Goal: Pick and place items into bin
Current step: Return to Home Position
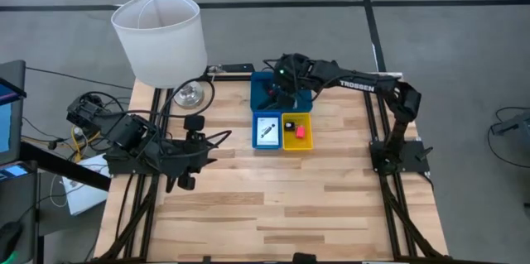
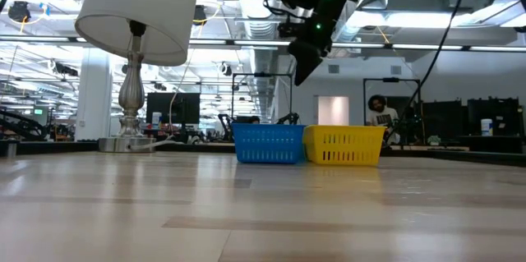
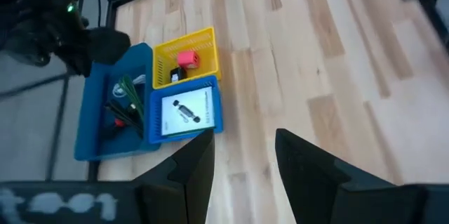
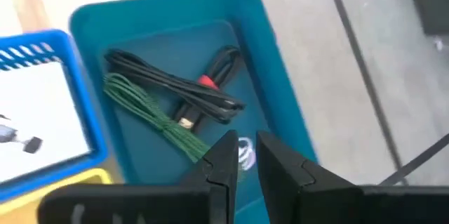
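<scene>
Cables (image 4: pixel 175 87) are lying in the wide blue tray (image 4: pixel 277 83), your right claw (image 4: pixel 245 147) hovering above them, slightly parted and empty. Your left claw (image 3: pixel 242 154) is waiting, spread, over the worktop (image 3: pixel 316 55).

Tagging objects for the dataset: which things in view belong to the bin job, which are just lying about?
Job: wide blue tray holding black cable and green cable; small blue tray with white card; yellow tray with red piece; right pincer over the wide tray; left pincer over the table's left side.
Lying about: table lamp; person in the room behind.
</scene>
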